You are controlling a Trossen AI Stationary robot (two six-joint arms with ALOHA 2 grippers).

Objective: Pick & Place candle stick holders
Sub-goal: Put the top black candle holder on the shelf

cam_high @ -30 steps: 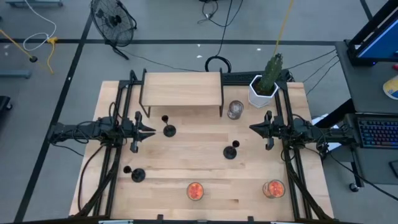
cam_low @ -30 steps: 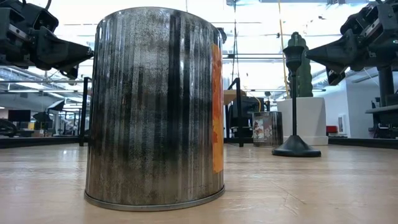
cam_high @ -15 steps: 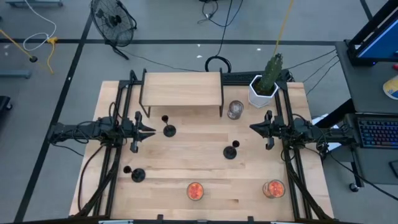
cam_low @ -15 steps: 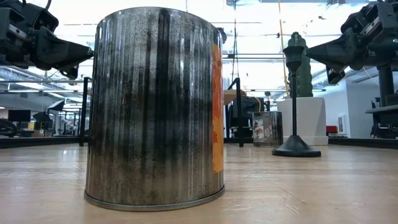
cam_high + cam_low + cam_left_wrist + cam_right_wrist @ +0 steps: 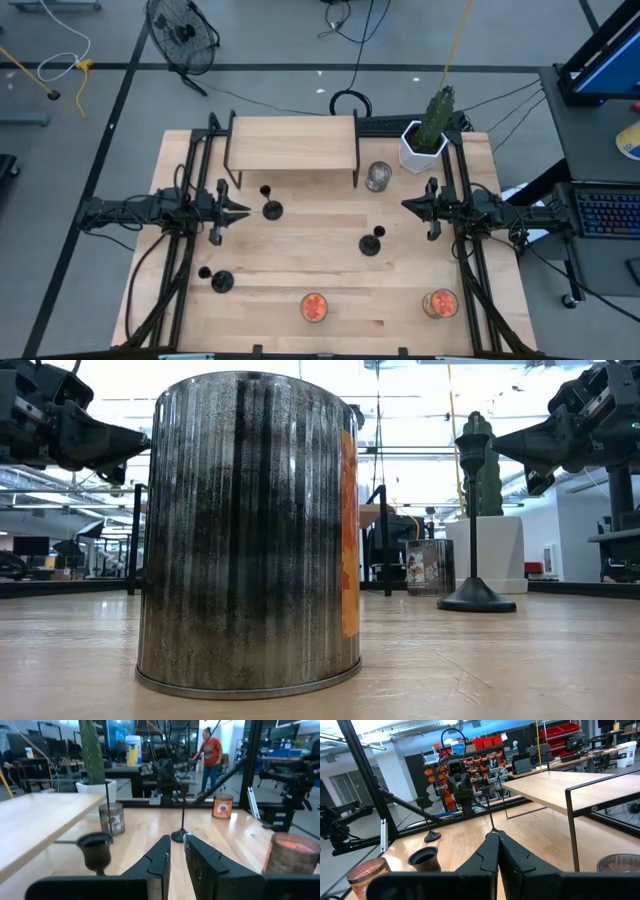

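Black candle stick holders stand upright on the bench: one just beside the left gripper, directly ahead of its tips; one mid-bench, nearer the right gripper but off to its side; one by the left edge. Stems are vertical, so approach is level. Left fingers stand slightly apart, right fingers together. Shelf behind; open room betw. holders.
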